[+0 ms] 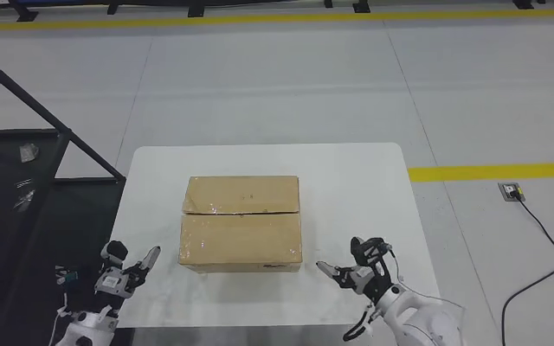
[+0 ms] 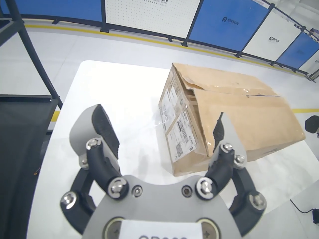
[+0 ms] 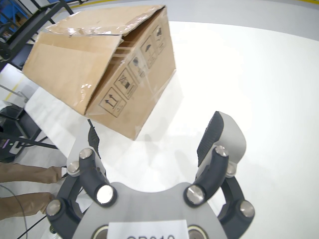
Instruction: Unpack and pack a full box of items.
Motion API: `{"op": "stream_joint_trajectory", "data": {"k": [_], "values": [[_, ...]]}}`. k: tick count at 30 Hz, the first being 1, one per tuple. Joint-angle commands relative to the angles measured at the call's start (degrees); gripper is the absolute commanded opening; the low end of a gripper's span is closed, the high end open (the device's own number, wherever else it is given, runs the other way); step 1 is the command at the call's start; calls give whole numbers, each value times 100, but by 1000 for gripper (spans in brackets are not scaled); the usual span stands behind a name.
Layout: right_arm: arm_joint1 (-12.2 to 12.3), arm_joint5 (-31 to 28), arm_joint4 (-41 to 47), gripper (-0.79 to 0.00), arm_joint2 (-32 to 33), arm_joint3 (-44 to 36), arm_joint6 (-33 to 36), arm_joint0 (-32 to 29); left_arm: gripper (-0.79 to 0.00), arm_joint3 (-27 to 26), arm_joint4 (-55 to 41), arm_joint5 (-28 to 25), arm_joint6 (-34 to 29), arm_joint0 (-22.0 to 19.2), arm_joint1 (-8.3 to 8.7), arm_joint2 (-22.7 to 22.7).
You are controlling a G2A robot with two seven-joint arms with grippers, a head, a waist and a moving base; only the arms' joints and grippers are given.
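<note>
Nearest the lens, two pairs of fingers are being held spread, nothing being pinched between them. The left gripper [image 2: 159, 115] is being shown near the near left corner of the brown cardboard box [image 1: 241, 223]; the right gripper [image 3: 154, 123] is being shown near its near right corner. The box is resting at the middle of the white, round-cornered tabletop [image 1: 346, 173], beyond and between the two grippers, its long axis being laid side to side across the robot's front. Its top flaps are being shown folded down, the seam running along that axis and the near flap lifting slightly at its ends. Neither arm is being judged clearly nearer. Pale grey floor [image 1: 260, 78] with yellow lines [image 1: 476, 171], a black metal frame [image 2: 37, 62] at the left and blue and white partition panels [image 2: 229, 18] are being seen around the tabletop.
</note>
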Motion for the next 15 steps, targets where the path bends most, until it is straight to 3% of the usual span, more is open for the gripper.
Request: {"op": "stream_joint_trajectory", "data": {"k": [1,6,12,15], "values": [[-6,-604,1324,0,33,316,156,261,0,98,-319,-123,-246,-237,10,5],[-48,-1210,3473,0,-55,1170,870,1087,0,330,-541,-601,-390,-644,43,-23],[-76,-1452,6348,0,-278,2621,2828,2310,0,698,-1246,-1446,-886,-1097,107,-77],[-112,-1471,7101,0,-448,3261,3515,2801,0,709,-1389,-1840,-998,-1088,136,-147]]}}
